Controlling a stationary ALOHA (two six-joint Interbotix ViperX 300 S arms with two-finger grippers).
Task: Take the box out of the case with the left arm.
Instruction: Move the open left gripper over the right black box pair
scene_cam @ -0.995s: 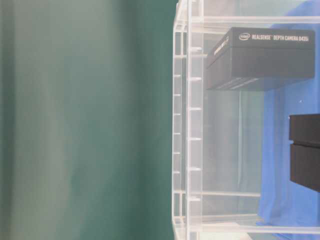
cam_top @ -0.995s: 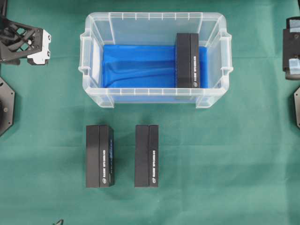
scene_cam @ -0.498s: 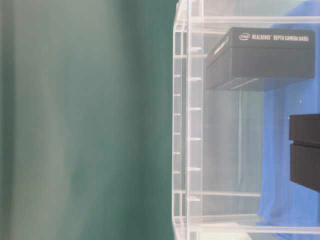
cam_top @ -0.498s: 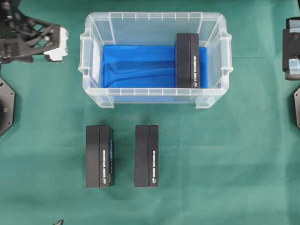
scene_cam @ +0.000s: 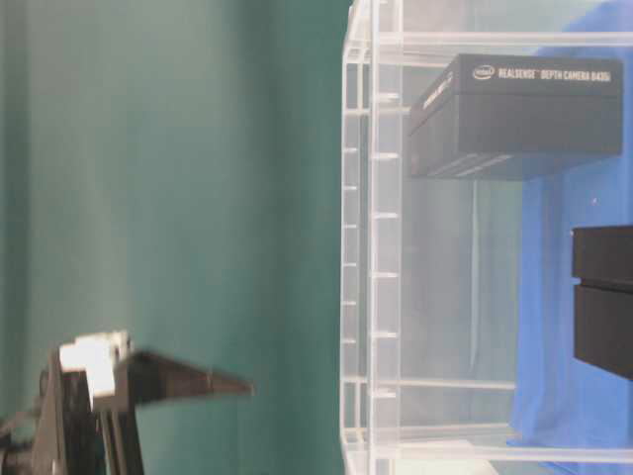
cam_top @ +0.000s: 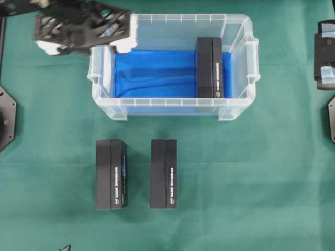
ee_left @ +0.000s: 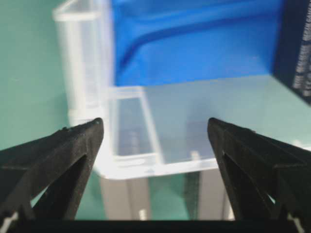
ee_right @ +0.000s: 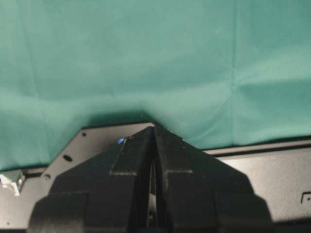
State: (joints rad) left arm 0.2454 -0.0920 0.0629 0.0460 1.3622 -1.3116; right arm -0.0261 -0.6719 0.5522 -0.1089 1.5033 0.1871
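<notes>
Left tool (cam_top: 86, 26) spread wide, upper left over case (cam_top: 172, 107) rim; carry right, straddle box (cam_top: 209, 68), prob. narrow sides; right tool (ee_right: 153, 145) pressed together

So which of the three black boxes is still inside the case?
The box at the right end of the case; the other two boxes lie on the green cloth.

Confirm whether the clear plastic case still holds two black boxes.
No: the clear plastic case holds one black box, standing near its right end.
</notes>
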